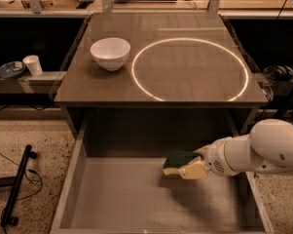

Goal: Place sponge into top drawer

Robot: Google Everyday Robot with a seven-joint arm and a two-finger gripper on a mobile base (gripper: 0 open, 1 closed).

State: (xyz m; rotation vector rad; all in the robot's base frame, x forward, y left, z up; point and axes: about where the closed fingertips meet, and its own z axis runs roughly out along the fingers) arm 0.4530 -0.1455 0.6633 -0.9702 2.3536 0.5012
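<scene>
Sponge (178,158) between the opening fingers of the pincer (181,168), over the open top drawer (121,195).

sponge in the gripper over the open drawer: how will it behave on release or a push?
Likely light and squashy: the sponge is foam under a green scouring top. Let go by the gripper above the top drawer floor, it should land softly. Flat and blocky, so unlikely to roll; pushed, it probably drags.

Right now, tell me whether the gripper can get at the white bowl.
Probably not directly. The gripper sits down in the open drawer, opening around the sponge, and the bowl stands on the table above, at its far left.
</scene>
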